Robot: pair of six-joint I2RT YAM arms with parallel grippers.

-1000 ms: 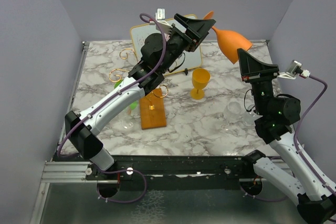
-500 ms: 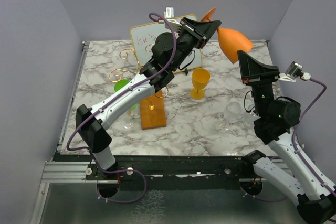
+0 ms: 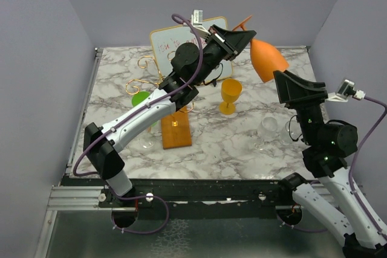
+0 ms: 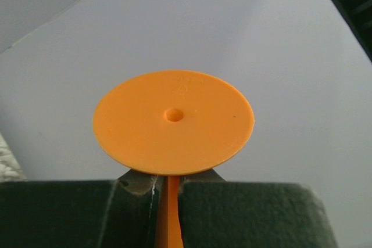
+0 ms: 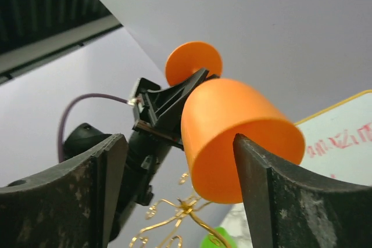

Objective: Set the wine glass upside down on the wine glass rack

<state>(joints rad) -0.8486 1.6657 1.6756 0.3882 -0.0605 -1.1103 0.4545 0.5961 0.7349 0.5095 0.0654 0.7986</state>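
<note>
1. Handing over is the step in hand. The orange wine glass (image 3: 266, 60) hangs tilted in the air over the far right part of the counter (image 3: 242, 143), foot toward the far edge. It is well apart from the wine glass rack (image 3: 176, 131), which stands left of the middle.
2. The left end effector (image 4: 168, 184) is clamped tight on the stem just under the foot. The right end effector (image 5: 177, 146) stands wide, a finger either side of the bowl's wall, gripping nothing.
3. Next, I judge, the right arm must back clear. The left must then carry the glass to the rack, bowl down, and slide the stem into a curled arm.
4. A second ago the left jaws were wide and the right ones gripped the bowl; the roles have swapped.
</note>
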